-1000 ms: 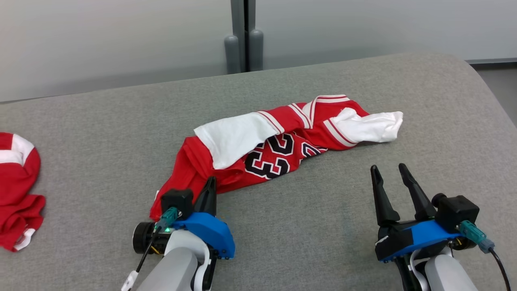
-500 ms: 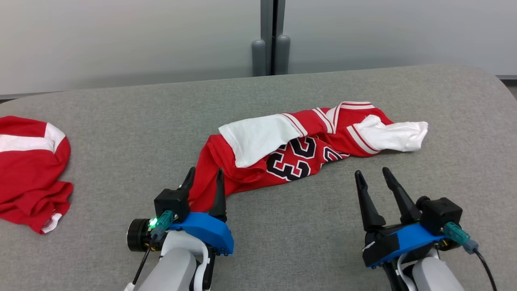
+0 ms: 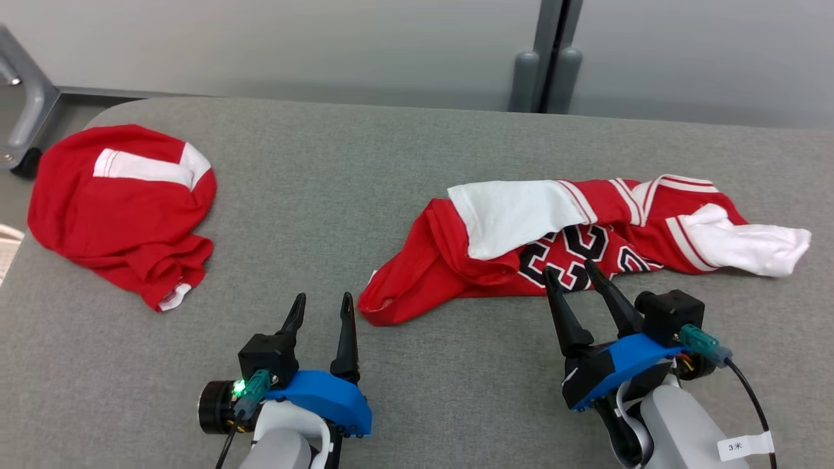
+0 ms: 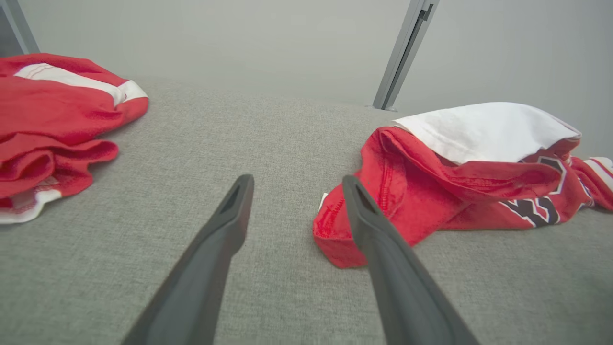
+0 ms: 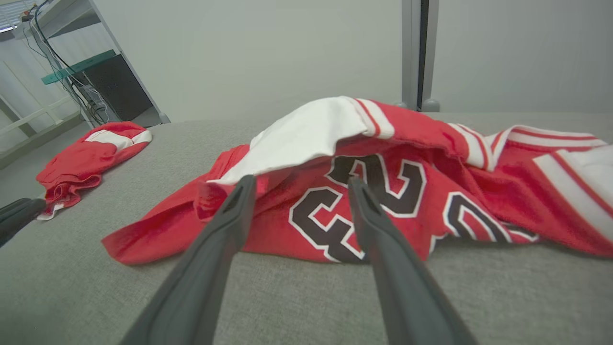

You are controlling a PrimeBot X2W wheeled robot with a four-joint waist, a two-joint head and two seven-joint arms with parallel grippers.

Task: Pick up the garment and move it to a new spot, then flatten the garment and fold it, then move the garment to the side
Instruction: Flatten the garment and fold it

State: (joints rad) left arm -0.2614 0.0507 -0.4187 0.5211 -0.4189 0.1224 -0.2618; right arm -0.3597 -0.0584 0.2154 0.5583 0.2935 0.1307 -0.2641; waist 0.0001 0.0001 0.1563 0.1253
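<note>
A crumpled red and white jersey (image 3: 443, 260) with black numbers lies across the grey padded table (image 3: 391, 163), right of centre. My left gripper (image 3: 323, 298) is open and holds nothing, just left of the jersey's near red corner (image 4: 335, 239); in the left wrist view its fingers (image 4: 297, 179) frame bare table. My right gripper (image 3: 569, 267) is open too, with its tips at the jersey's front edge, below the numbers (image 5: 364, 191). Nothing sits between its fingers (image 5: 301, 179). A second red garment (image 3: 117, 215) with a white band lies bunched at the table's far left.
A grey post (image 3: 547, 65) stands behind the table's far edge against a pale wall. A metal frame leg with a wheel (image 3: 26, 130) stands off the rounded left corner. Shelving with cables (image 5: 72, 72) stands beyond the left end.
The head camera has swung left, bringing the second garment fully into view. My left gripper has opened and come off the jersey's near corner. My right gripper's tips have reached the jersey's front edge.
</note>
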